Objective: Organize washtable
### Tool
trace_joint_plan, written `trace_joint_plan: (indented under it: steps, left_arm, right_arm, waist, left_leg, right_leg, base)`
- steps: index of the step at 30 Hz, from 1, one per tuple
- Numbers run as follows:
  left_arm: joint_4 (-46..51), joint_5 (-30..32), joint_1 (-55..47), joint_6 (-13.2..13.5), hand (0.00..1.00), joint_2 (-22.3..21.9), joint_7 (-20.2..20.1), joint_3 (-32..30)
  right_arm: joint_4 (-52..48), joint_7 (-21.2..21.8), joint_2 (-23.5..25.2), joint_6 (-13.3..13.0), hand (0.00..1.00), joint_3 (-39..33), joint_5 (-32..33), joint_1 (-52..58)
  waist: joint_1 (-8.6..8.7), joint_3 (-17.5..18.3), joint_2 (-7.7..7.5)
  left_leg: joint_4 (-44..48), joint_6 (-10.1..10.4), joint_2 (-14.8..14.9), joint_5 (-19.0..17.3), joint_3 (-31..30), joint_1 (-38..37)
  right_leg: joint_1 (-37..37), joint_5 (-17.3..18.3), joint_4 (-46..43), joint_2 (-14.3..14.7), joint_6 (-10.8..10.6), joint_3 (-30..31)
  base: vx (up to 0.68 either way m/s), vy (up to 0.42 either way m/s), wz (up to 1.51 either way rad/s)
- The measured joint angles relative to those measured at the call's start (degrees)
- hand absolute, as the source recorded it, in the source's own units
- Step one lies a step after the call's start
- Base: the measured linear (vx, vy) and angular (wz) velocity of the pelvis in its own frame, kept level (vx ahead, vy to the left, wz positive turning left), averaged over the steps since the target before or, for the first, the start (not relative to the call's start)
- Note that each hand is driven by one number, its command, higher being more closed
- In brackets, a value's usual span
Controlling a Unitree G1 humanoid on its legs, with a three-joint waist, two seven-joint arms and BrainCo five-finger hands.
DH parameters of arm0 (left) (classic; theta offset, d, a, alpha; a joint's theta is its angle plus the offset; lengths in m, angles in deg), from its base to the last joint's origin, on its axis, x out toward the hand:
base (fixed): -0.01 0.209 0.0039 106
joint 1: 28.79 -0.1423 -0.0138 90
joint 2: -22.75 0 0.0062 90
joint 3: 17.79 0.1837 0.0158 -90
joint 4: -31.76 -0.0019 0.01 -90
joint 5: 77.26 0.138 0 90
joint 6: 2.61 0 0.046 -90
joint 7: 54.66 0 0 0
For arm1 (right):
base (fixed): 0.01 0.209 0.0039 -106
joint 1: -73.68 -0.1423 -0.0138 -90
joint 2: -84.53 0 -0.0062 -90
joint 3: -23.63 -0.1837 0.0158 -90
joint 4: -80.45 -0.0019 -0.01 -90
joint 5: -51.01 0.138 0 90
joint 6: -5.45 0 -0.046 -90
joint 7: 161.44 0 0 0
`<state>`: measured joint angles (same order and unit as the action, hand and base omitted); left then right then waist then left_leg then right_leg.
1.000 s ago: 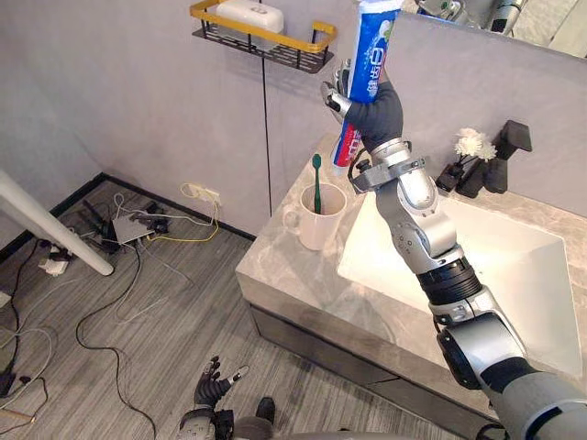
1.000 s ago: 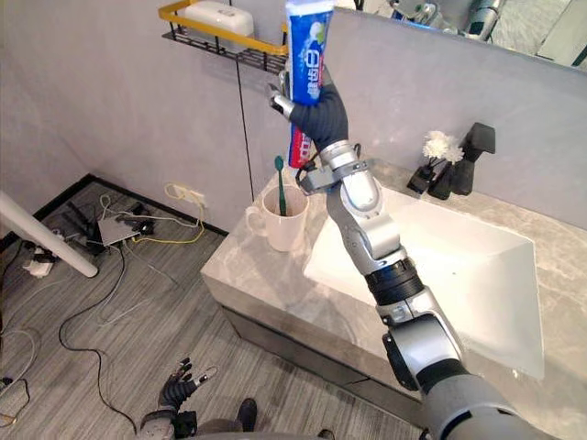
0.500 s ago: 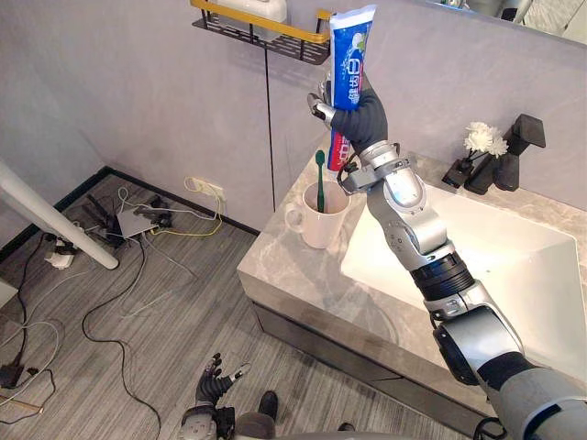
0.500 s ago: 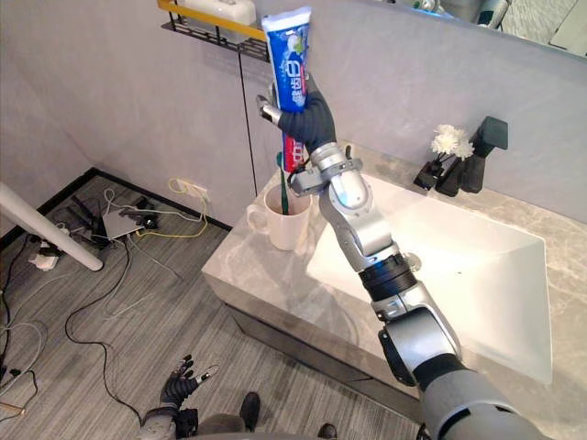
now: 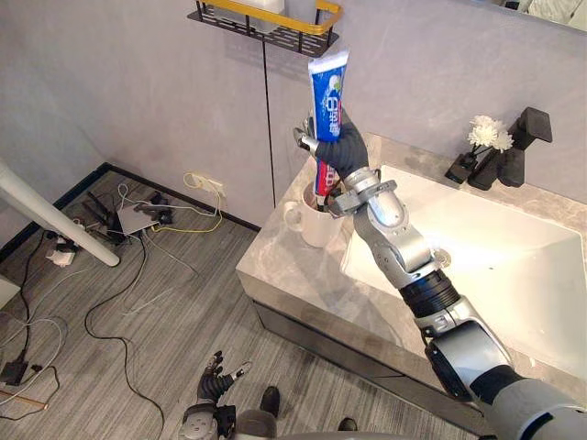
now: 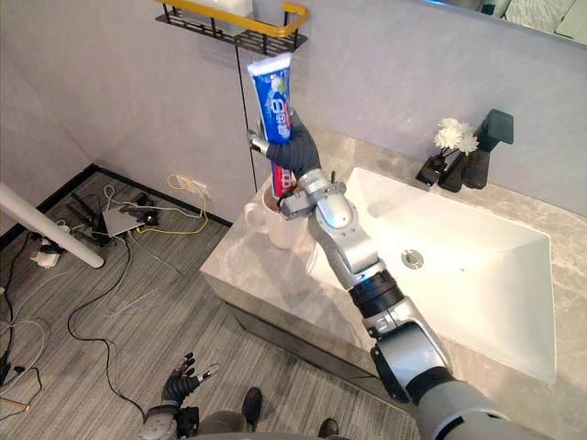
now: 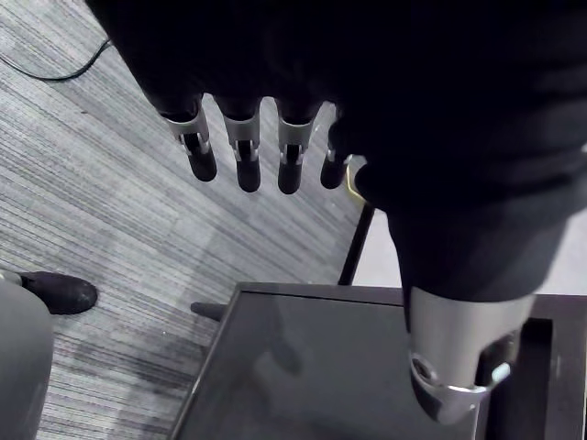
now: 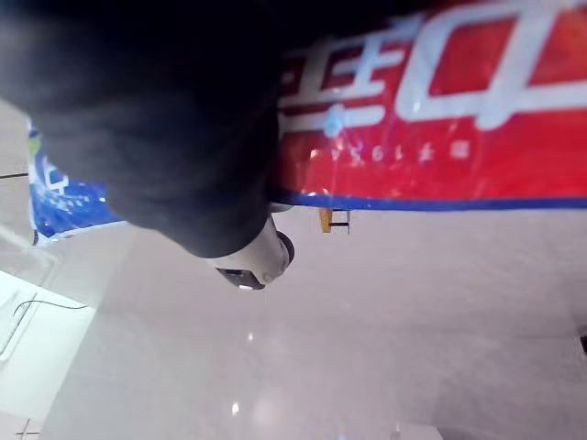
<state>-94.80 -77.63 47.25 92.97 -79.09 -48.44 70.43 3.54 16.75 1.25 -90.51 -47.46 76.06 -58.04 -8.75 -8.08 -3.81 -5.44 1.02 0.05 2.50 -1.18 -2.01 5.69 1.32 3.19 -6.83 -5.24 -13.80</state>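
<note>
Over the white mug [image 5: 307, 229] at the counter [image 5: 293, 275] corner: my right hand [image 5: 344, 151], arm raised, fingers wrapped round the upright toothpaste tube [image 5: 326, 92], lower end at the mug's mouth. Left hand [image 7: 248, 156] hangs low, fingers loosely straight.

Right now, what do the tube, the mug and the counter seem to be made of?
Tube: likely soft plastic, glossy, with a flat crimped top.
Mug: probably ceramic, smooth and pale.
Counter: looks like stone, grey with faint veins.

The toothpaste tube [image 5: 327, 92] bears white characters, too cropped to read.
</note>
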Motion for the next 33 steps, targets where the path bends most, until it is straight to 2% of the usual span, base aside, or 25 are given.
trace_joint_plan:
  steps: [8,9,25,30,33]
  left_arm:
    - [0.0,0.0,0.0,-0.2,0.00,0.0,0.2,0.0]
    - [0.0,0.0,0.0,-0.3,0.00,-0.1,0.2,0.0]
    - [0.0,0.1,-0.1,-0.7,0.00,-0.4,0.3,-0.1]
    - [0.0,0.6,-0.4,-0.8,0.00,-0.4,0.3,-0.2]
    - [-0.1,0.9,-0.4,-0.8,0.00,-0.5,0.3,-0.1]
  right_arm:
    - [-1.1,0.8,1.1,0.0,1.00,0.0,-0.8,3.7]
    - [-1.1,0.8,1.1,0.0,0.00,-0.1,-0.9,3.9]
    - [-5.6,0.6,2.2,0.0,0.00,-0.6,-2.6,8.5]
    - [-5.6,0.6,3.4,0.0,0.00,-0.9,-2.6,8.9]
    - [-6.1,0.6,3.5,0.0,0.00,-0.9,-2.6,10.2]
  waist:
    - [0.30,0.0,0.04]
    - [0.33,0.0,0.05]
    - [0.52,0.0,0.44]
    - [1.63,0.0,0.59]
    - [1.65,0.1,0.75]
  left_leg:
    - [0.0,0.0,-0.1,0.0,0.0,-0.1]
    - [0.0,0.0,-0.1,0.0,0.0,-0.1]
    - [0.0,0.0,-0.2,0.0,-0.1,-0.5]
    - [0.0,0.0,-0.2,0.0,-0.1,-0.8]
    - [0.0,0.0,-0.2,0.0,-0.1,-0.8]
  right_leg:
    - [0.1,0.0,0.0,0.0,0.0,0.0]
    - [0.1,0.0,0.0,0.0,0.0,0.0]
    - [0.4,0.0,-0.2,-0.2,0.0,-0.2]
    - [0.7,0.0,-0.2,-0.2,0.0,-0.2]
    - [0.7,0.0,-0.2,-0.2,0.0,-0.2]
  base:
    - [0.00,0.000,0.00]
    - [0.00,0.000,0.00]
    - [0.00,0.000,0.00]
    - [0.00,0.000,0.00]
    - [0.00,0.000,0.00]
